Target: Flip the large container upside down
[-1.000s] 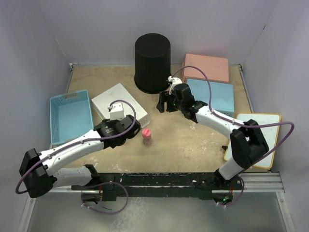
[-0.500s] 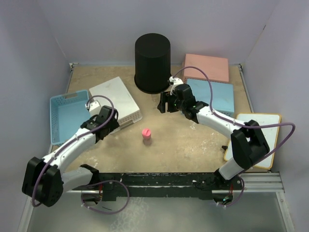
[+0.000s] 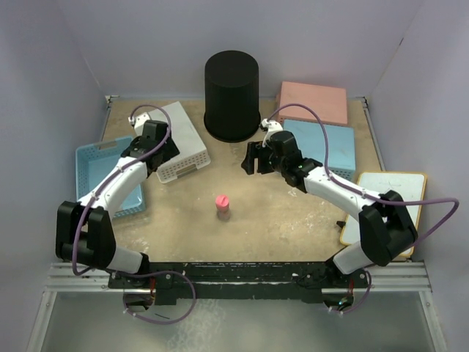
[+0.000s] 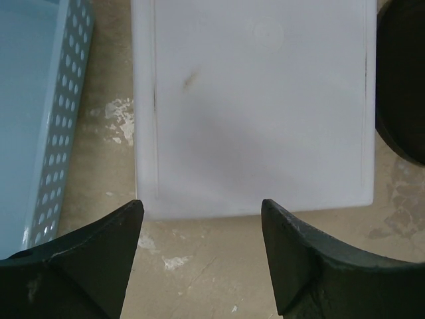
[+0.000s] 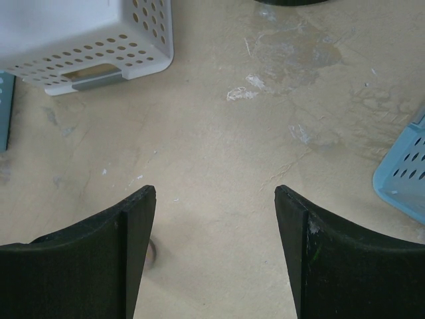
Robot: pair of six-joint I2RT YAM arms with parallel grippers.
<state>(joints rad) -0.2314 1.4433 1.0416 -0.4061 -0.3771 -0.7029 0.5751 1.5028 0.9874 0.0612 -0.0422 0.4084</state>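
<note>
The large container (image 3: 231, 95) is a tall round black bin standing at the back middle of the table; its edge shows in the left wrist view (image 4: 404, 80). My left gripper (image 3: 155, 152) hangs open over the near edge of an upturned white basket (image 3: 179, 139), well left of the bin. The basket's near edge lies between the fingertips of the left gripper (image 4: 199, 203). My right gripper (image 3: 253, 158) is open just in front and right of the bin's base. In its wrist view the right gripper (image 5: 216, 189) holds nothing.
A blue basket (image 3: 108, 176) sits at the left. A pink basket (image 3: 313, 101) and an upturned blue basket (image 3: 326, 145) sit at the back right. A white board (image 3: 392, 205) lies at the right edge. A small pink-capped thing (image 3: 223, 207) stands mid-table.
My left arm has swung from the middle of the table to the back left, over the white basket, which has shifted toward the back. The right gripper has barely moved.
</note>
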